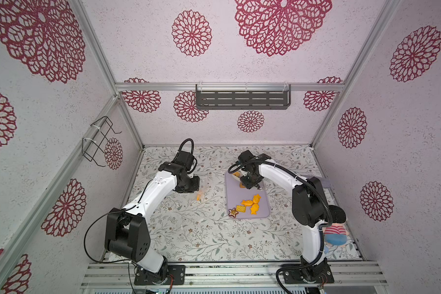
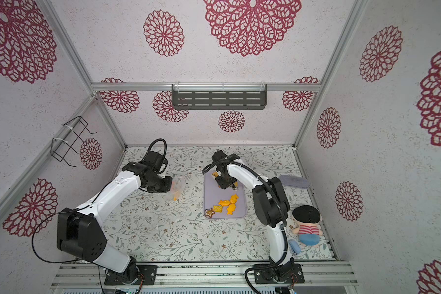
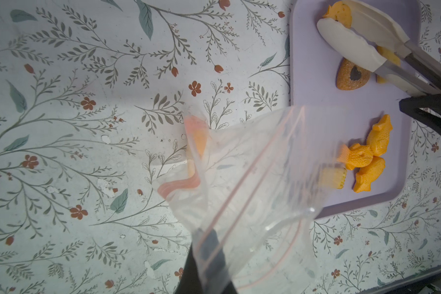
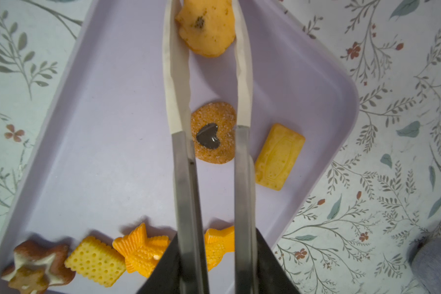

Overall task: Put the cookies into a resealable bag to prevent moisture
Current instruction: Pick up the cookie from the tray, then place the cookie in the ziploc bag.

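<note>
Cookies [image 1: 247,203] mostly lie on the lavender tray [image 4: 99,127]. Your right gripper [image 4: 215,269] is clamped on the metal tongs [image 4: 183,178], whose 2 arms run out between its jaws. The white tips [image 4: 175,89] stand either side of a round orange cookie [image 4: 205,28] at the tray's far end; you cannot tell whether they pinch it. Under the tongs lies a brown heart cookie [image 4: 213,132], with a yellow rectangular one [image 4: 278,157] just beside it. At the tray's near end sit a brown star [image 4: 36,264], a yellow square [image 4: 94,259] and 3 orange fish [image 3: 362,156] bunched together.

Your left gripper [image 3: 206,264] is closed on the rim of the clear bag [image 3: 252,178]. That bag hangs over the flowered table [image 3: 61,152], apart from the tray on the left arm's side. At least 1 orange piece [image 3: 199,140] shows blurred through the plastic. A plush doll [image 2: 307,226] lies by the right arm's base.
</note>
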`<state>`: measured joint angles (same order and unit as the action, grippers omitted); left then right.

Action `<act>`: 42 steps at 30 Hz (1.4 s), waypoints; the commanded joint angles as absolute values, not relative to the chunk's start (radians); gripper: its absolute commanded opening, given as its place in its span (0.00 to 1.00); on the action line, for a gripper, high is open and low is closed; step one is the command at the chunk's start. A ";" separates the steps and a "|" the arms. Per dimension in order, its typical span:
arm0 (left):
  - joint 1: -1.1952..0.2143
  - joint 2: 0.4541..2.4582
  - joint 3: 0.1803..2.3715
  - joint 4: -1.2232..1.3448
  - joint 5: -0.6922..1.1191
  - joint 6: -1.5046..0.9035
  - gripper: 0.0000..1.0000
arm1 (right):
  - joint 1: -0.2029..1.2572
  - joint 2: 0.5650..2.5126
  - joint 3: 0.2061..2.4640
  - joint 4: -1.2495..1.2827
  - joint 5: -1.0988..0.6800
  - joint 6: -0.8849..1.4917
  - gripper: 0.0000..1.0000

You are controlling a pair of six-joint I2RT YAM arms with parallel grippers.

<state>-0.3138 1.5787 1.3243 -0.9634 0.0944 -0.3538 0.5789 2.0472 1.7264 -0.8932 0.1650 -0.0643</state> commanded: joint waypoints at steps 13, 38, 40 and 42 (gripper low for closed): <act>-0.307 1.602 1.359 -0.977 0.092 -0.332 0.00 | 0.658 1.635 1.586 -0.854 -0.129 -0.015 0.35; -0.311 1.620 1.372 -0.960 0.123 -0.345 0.00 | 0.785 1.689 1.609 -0.751 -0.369 0.026 0.37; -0.311 1.621 1.374 -0.961 0.125 -0.345 0.00 | 0.785 1.701 1.622 -0.763 -0.368 0.026 0.41; -0.311 1.621 1.376 -0.961 0.125 -0.345 0.00 | 0.785 1.704 1.629 -0.770 -0.359 0.027 0.49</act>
<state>-0.3141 1.6135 1.3453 -0.9646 0.1181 -0.3515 0.7799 1.7145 1.5890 -0.7818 -0.3439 0.0189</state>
